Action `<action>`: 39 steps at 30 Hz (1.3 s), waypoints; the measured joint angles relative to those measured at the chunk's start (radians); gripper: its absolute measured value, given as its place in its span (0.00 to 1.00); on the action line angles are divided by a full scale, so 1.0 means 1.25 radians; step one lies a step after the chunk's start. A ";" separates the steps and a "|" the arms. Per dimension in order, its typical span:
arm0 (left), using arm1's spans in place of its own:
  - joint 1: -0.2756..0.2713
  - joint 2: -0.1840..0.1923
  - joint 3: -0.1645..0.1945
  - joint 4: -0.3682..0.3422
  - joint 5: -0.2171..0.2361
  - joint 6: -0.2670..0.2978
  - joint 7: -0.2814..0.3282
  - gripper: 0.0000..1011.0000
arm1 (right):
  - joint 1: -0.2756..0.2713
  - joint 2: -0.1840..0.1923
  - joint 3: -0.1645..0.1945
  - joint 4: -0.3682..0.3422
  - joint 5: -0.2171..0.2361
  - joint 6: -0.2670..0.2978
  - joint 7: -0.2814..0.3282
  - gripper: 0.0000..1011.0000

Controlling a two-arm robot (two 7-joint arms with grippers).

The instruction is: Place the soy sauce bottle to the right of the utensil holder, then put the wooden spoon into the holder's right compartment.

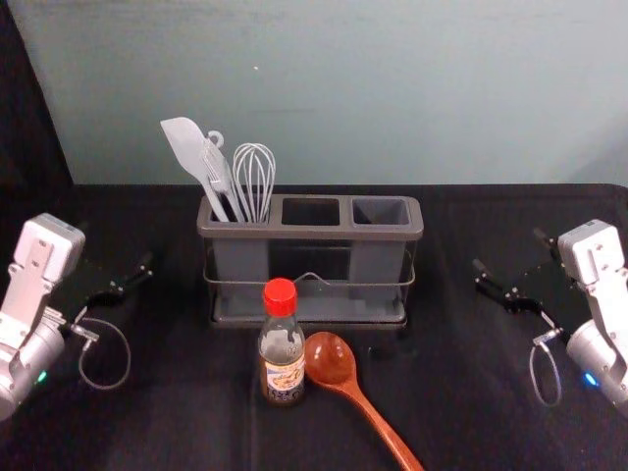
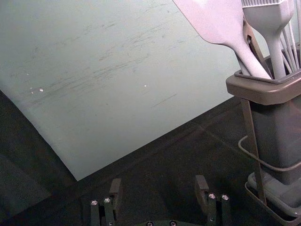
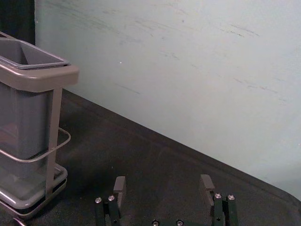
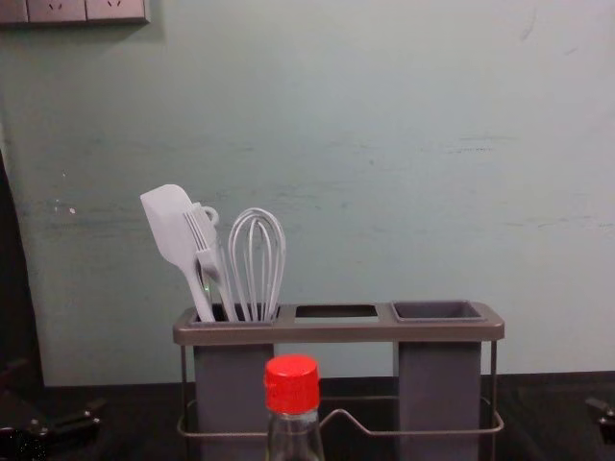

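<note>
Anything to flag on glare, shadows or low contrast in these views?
Head view: small glints on the spoon and bottle cap; left wrist view: the left gripper stands dark against black cloth; right wrist view: likewise the right gripper; chest view: a faint shadow on the wall by the sockets.

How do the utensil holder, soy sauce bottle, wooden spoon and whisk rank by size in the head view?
1. Utensil holder
2. Soy sauce bottle and wooden spoon: too close to rank; the spoon looks longer but mostly thinner
3. Whisk, judged by its visible part
</note>
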 joint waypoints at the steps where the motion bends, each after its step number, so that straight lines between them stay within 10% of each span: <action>1: 0.000 0.000 0.000 0.000 0.000 0.000 0.000 1.00 | 0.000 0.000 0.000 0.000 0.000 0.000 0.000 0.99; 18: 0.000 0.000 0.000 0.000 0.000 0.000 0.000 1.00 | -0.053 0.011 0.041 -0.073 -0.014 0.002 -0.018 0.99; 39: 0.000 0.000 0.000 0.000 0.000 0.000 0.000 1.00 | -0.233 0.103 0.157 -0.268 0.121 -0.075 0.136 0.99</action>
